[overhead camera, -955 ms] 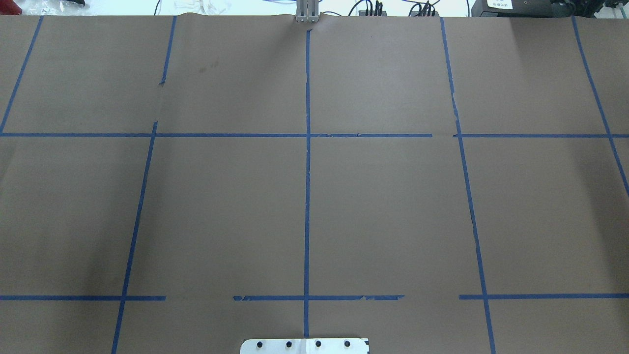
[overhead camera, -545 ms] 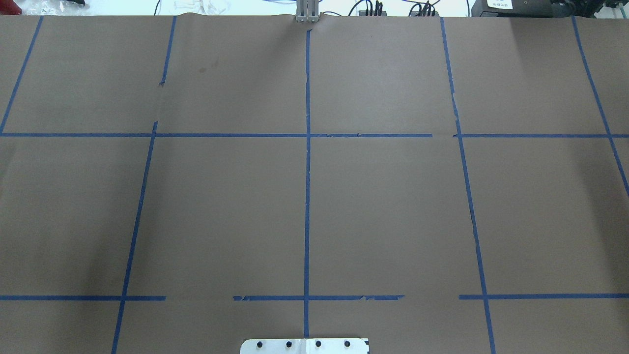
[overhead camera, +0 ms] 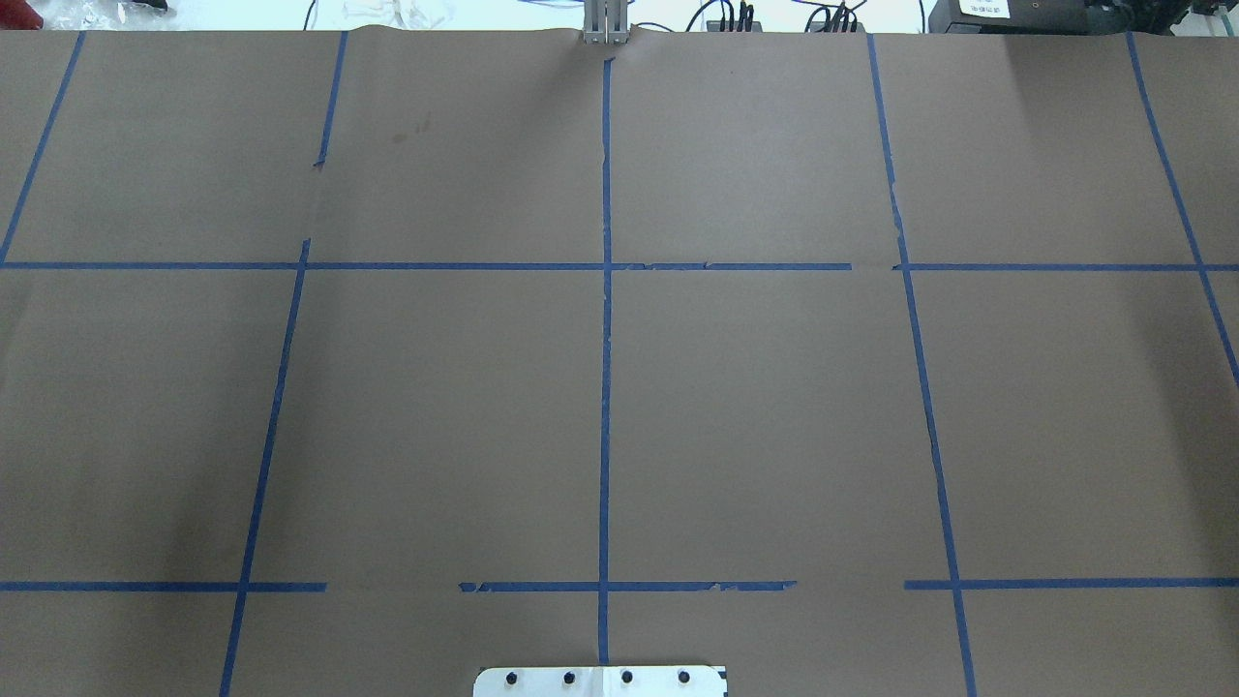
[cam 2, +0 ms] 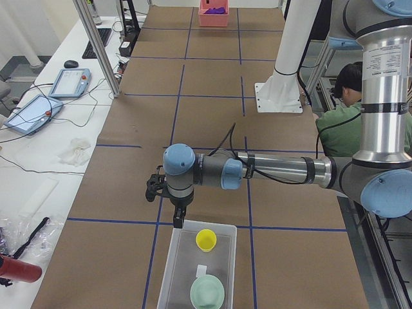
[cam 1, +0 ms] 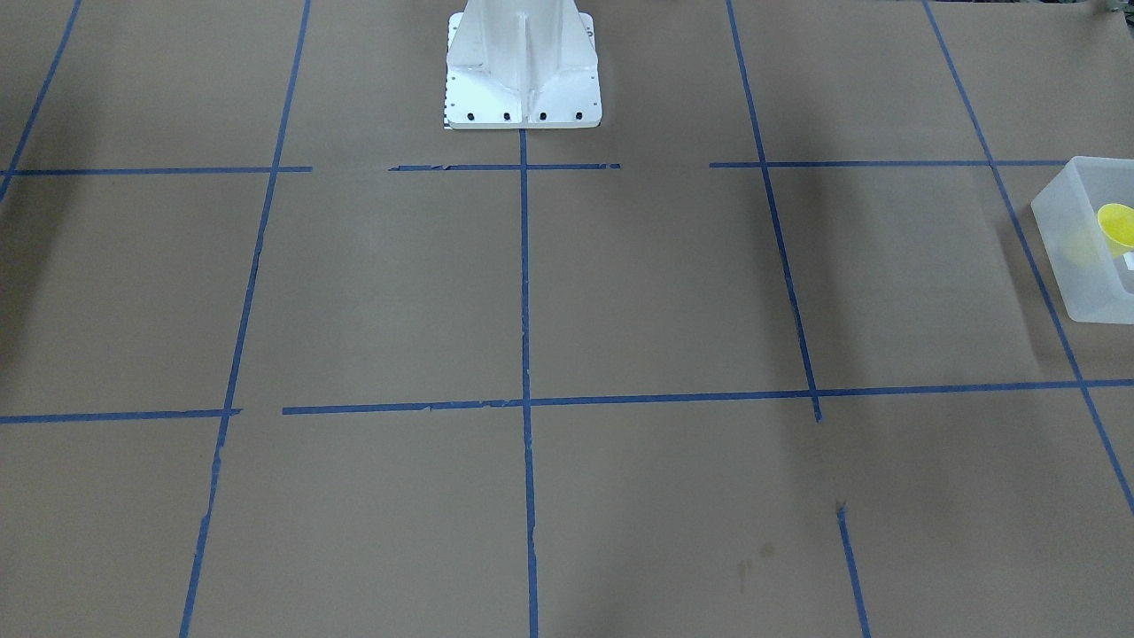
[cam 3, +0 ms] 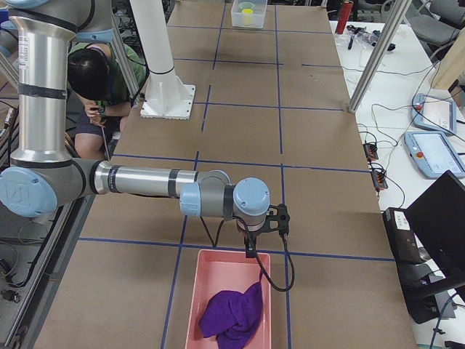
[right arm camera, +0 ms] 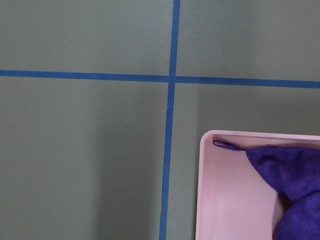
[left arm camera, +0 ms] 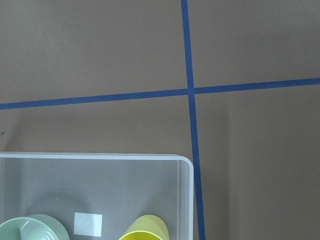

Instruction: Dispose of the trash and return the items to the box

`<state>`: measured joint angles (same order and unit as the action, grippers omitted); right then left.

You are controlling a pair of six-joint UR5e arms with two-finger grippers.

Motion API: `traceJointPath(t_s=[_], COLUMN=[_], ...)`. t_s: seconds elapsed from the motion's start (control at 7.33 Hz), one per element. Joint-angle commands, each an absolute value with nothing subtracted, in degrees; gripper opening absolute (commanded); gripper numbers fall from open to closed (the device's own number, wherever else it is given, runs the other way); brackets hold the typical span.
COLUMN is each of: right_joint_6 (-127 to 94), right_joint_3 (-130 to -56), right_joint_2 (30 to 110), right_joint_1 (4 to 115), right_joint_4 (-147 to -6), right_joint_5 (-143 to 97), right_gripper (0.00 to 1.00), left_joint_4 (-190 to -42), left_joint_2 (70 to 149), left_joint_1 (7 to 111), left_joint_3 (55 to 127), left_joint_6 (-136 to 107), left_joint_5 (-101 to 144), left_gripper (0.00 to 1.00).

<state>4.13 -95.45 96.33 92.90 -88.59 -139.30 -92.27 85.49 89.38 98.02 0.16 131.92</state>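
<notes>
Small bright yellow plastic tumbler cup (cam 2: pixel 206 239) and pale mint-green round bowl (cam 2: pixel 207 291): inside frosted translucent white rectangular plastic bin (cam 2: pixel 167 265) on counter (overhead camera: pixel 774 416). Left gripper (cam 2: pixel 178 222) over bin rim. Right gripper (cam 3: pixel 250 251) over pink tray (cam 3: pixel 195 305). Fingers' opening: cannot tell, both.

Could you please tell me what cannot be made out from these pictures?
1. Left gripper: it shows only in the exterior left view, small, so I cannot make out whether its jaws are open.
2. Right gripper: likewise, it shows only in the exterior right view.
3. Box and cup: cut off by the front view's right edge.
4. Bowl: cut off by the left wrist view's bottom edge.
5. Pink bin: the cloth hides whatever lies beneath.
</notes>
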Motion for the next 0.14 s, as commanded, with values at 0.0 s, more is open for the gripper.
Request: traceJointPath(t_s=[0.0], right_joint_6=[4.13], right_joint_3=[-95.45], right_joint_2=[96.33], right_joint_1=[92.9], right_joint_4=[-88.59], right_joint_5=[-139.31], right_gripper=[1.0], left_joint_4=[-92.29], left_joint_2=[85.52], left_joint_1=[89.38], left_joint_3=[98.0], left_joint_6=[0.18], left_joint_5=[131.92], left_gripper=[1.0])
